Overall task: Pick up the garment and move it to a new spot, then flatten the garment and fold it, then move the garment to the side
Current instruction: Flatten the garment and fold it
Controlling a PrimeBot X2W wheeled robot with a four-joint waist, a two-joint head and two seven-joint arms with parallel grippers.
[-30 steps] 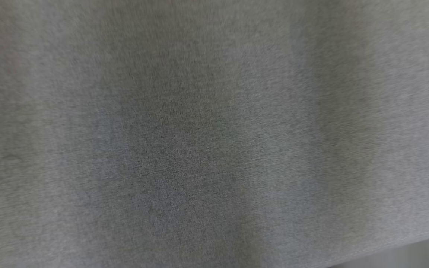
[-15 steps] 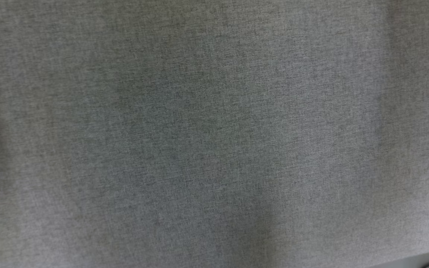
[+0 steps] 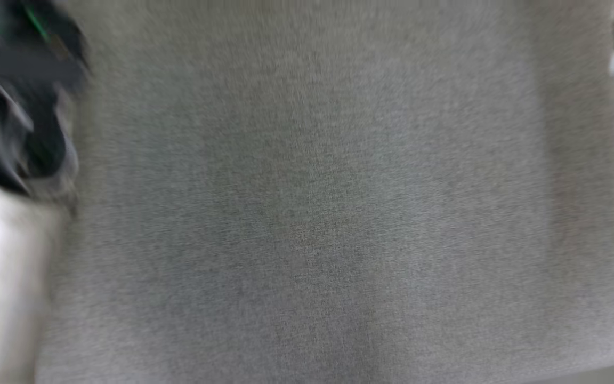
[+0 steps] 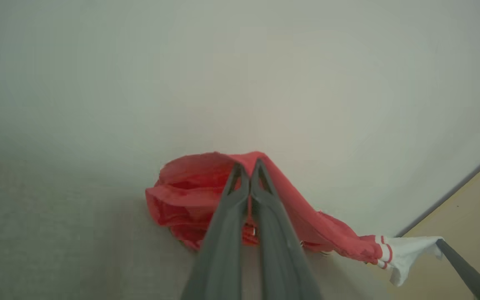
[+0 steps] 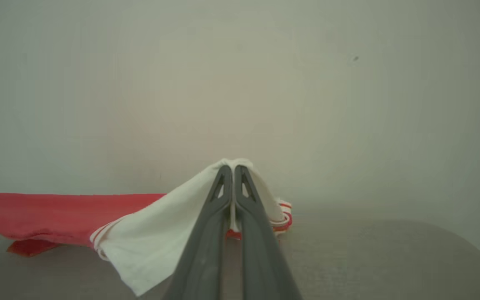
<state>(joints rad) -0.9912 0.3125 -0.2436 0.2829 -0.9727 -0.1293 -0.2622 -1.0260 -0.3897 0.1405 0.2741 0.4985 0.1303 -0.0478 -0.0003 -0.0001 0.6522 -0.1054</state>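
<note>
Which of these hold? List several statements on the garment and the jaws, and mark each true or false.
1. The left jaws are shut on the red part of the garment. True.
2. The right jaws stand open, clear of the garment. False: they are shut on its white end.
3. The garment is blue all over. False: it is red, with a white, red-striped end.
4. The garment spans from one pair of jaws to the other. True.

Desk: grey woven cover, blurred, spreading wide under my head camera.
Floor: tan, beyond the desk's dark edge, on my left wrist view's right.
</note>
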